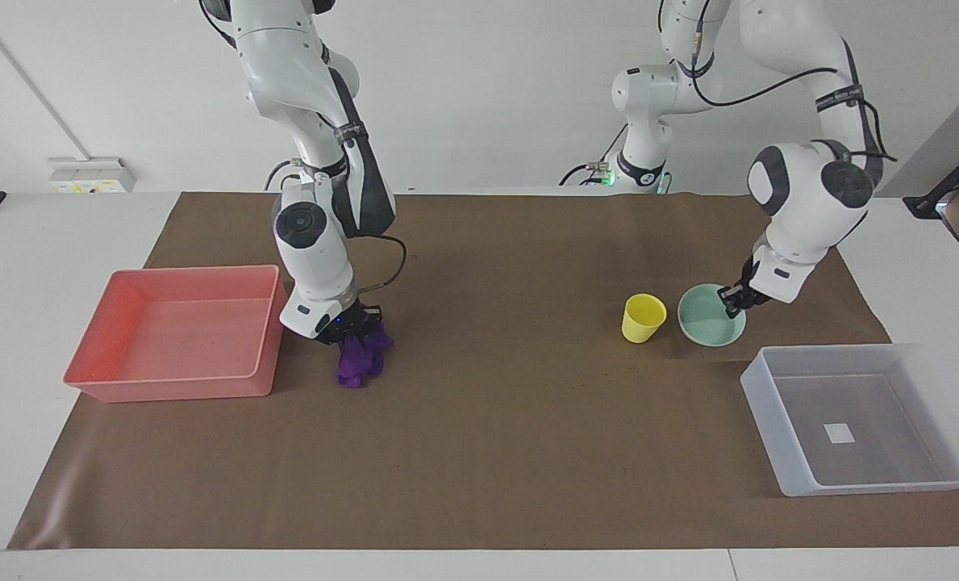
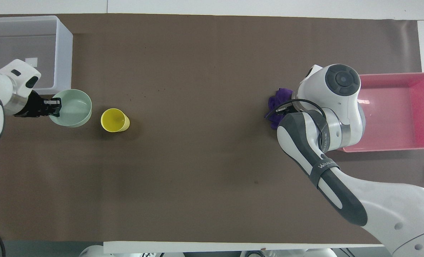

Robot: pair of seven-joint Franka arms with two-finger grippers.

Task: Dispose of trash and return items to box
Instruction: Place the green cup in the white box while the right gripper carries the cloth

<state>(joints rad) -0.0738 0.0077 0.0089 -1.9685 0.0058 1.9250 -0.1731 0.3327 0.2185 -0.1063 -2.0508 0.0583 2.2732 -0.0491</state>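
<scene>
The right pincer (image 1: 356, 329) is closing on the top of the small deep-purple wad of wrinkly cloth (image 1: 360, 358), just beside the pink rectangular tray (image 1: 174, 389) at the right arm's end of the worktop (image 1: 487, 436). The wad looks soft and light, so a pinch through its bulk should hold.

The left pincer (image 1: 732, 302) grips the rim of the shallow mint-green round bowl (image 1: 709, 321), tilted and beside the small yellow plastic cup (image 1: 642, 317), near the translucent whitish-grey rectangular bin (image 1: 785, 464). The bowl seems stiff, smooth and light; a rim grip could slip.
</scene>
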